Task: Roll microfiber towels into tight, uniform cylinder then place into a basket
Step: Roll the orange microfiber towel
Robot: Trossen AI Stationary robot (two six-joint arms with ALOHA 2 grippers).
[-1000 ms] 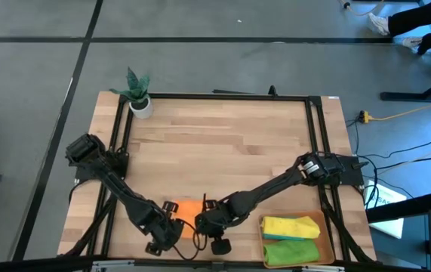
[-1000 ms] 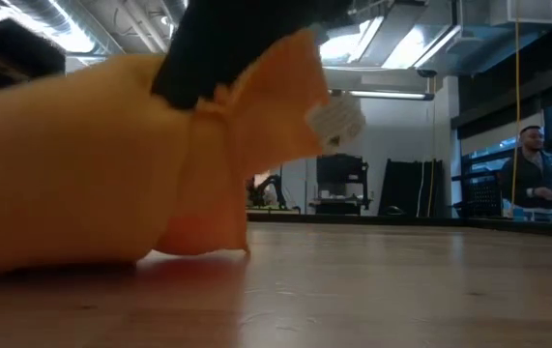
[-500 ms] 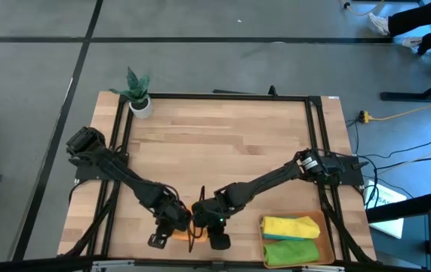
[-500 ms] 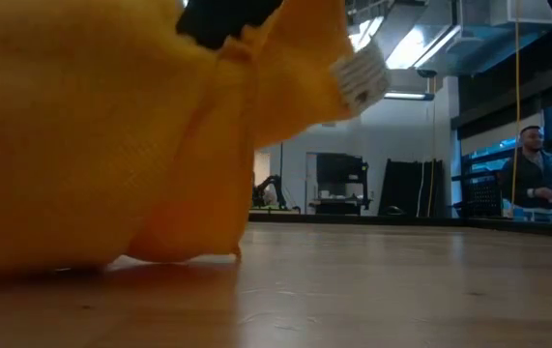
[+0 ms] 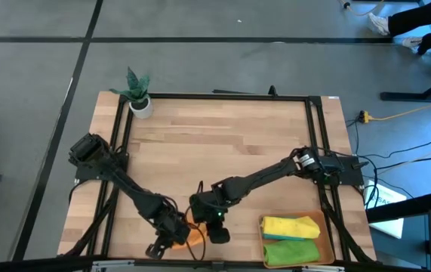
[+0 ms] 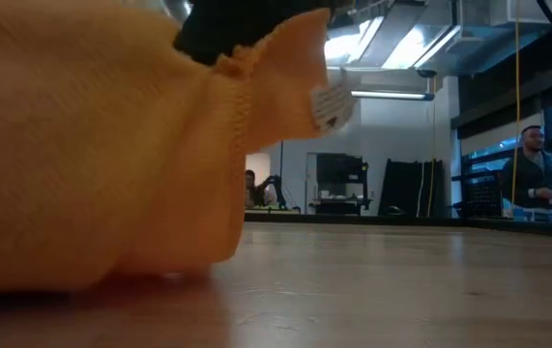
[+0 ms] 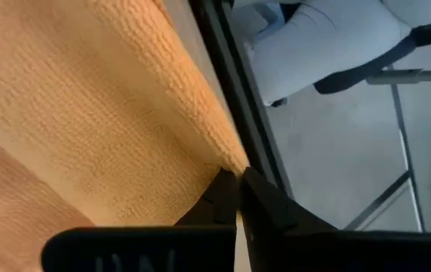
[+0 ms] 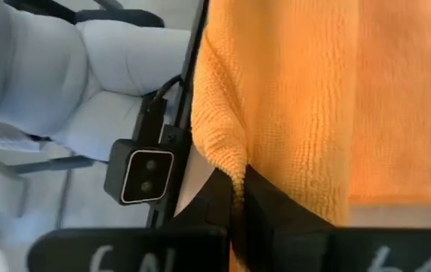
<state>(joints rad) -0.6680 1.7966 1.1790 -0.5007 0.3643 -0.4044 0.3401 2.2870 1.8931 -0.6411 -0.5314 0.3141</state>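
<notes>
An orange microfiber towel (image 5: 193, 231) lies bunched at the table's near edge between my two grippers. It fills the left of the low view (image 6: 92, 155), its underside on the table, with a white label (image 6: 329, 102) at its raised end. My left gripper (image 5: 172, 233) is shut on it from the left, my right gripper (image 5: 204, 216) from the right. The basket (image 5: 317, 224) stands at the near right and holds a yellow towel (image 5: 289, 227) and a green towel (image 5: 290, 250). My left gripper pinches an edge of the orange towel (image 7: 226, 160) between its two shut fingers, slanting down from the table's left. The cloth spreads away from the fingers in a thick ridge. One layer or several, I cannot tell. My right gripper pinches a folded edge of the orange towel (image 8: 230, 162) between its two shut fingers, slanting down toward the near edge. The cloth hangs in folds around the fingertips. Its bulk rests on the table.
A small potted plant (image 5: 138, 94) stands at the far left corner. A black frame (image 5: 223, 96) runs along the table's sides. The low camera (image 8: 141, 172) sits just beyond the near edge, close to the towel. A person (image 6: 538, 184) stands in the room behind.
Both grippers have turned at the wrist while staying shut on the orange towel. My right gripper has barely shifted. The towel's visible part has moved from between the grippers toward the near edge, and its bulk has settled on the table.
</notes>
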